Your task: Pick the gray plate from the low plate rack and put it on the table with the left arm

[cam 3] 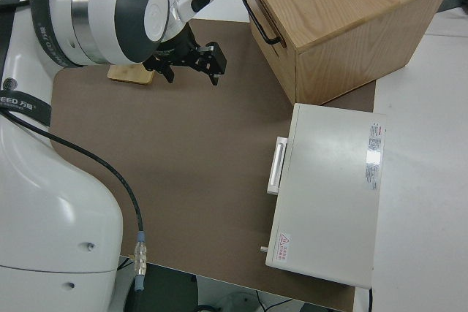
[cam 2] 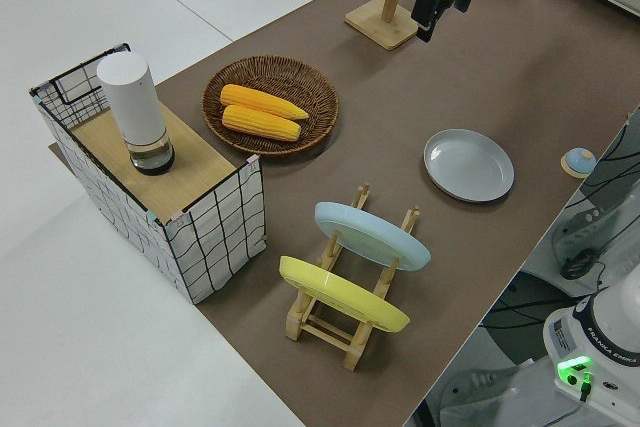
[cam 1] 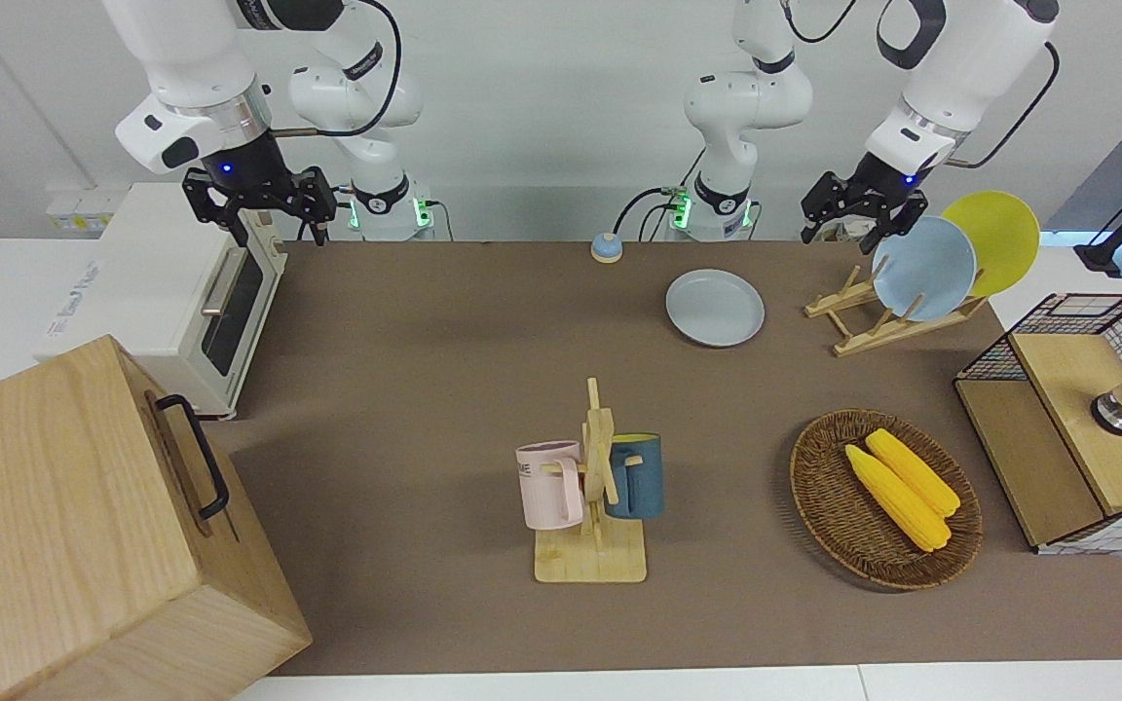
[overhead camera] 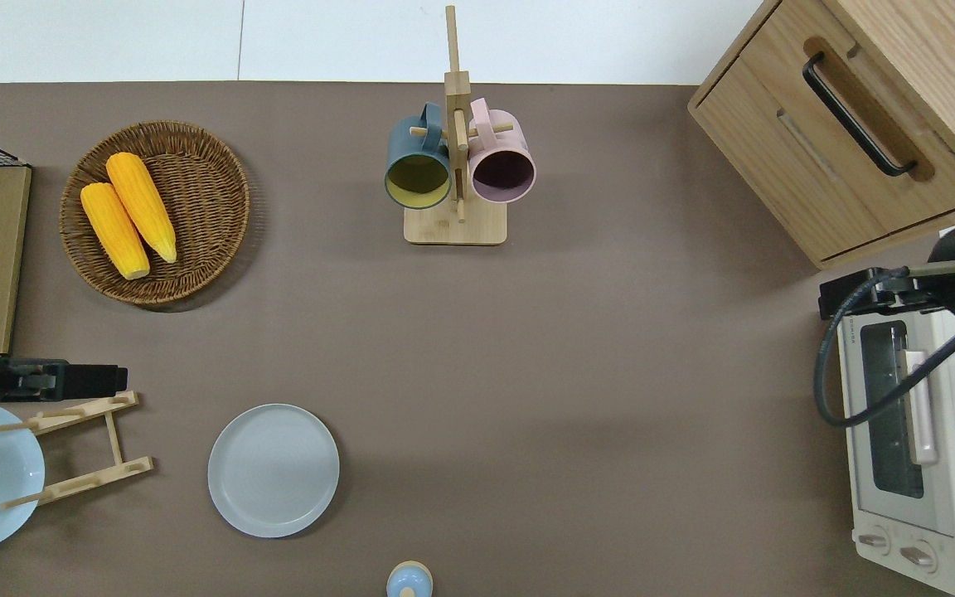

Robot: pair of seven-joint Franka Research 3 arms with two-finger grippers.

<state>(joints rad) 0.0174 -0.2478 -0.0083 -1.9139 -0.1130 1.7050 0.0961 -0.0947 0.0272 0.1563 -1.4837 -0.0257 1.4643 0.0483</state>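
Gray plate: lying flat on the table, beside the low plate rack, toward the right arm's end from it, touching neither rack nor gripper.
Low plate rack: carrying a light-blue plate and a yellow plate, both leaning on the pegs.
Left gripper: hanging empty in the air over the table beside the rack, fingers spread apart.
Right gripper: parked, fingers standing apart, holding nothing.
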